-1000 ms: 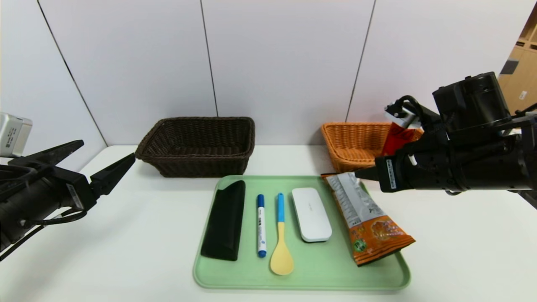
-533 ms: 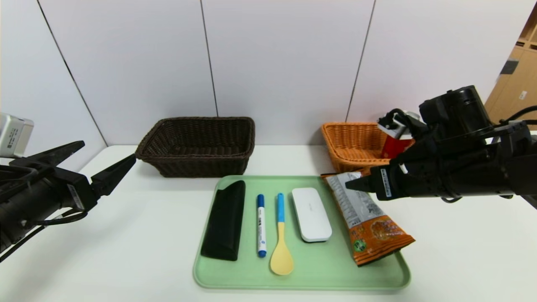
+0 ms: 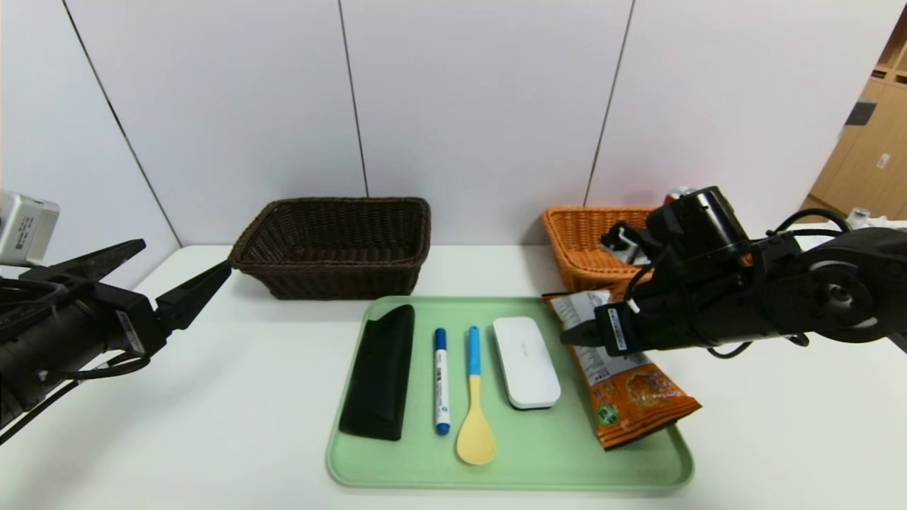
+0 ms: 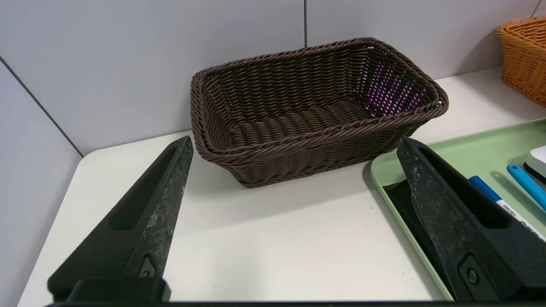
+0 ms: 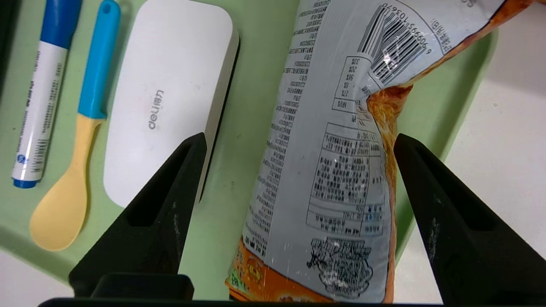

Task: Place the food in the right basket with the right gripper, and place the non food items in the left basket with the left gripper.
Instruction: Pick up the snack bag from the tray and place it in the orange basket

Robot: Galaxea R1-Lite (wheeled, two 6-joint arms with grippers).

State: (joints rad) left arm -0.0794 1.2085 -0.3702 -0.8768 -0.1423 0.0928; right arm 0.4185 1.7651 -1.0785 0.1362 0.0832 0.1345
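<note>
Two fingers of my right gripper [image 5: 298, 140] stand spread wide, straddling the snack bag [image 5: 337, 170] on the green tray [image 3: 510, 464]. I'd lower squarely and pinch across the bag's middle, since the crinkly foil looks slippery and likely to buckle. The smooth white case [image 5: 166, 94] lies just beside one finger; I'd keep clear of it. The orange woven basket [image 3: 588, 244] waits behind the tray. My left gripper [image 4: 294, 157] hangs open near the dark basket [image 4: 315, 111].

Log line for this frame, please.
right tool: open, above snack bag on tray | left tool: open, parked near dark basket
</note>
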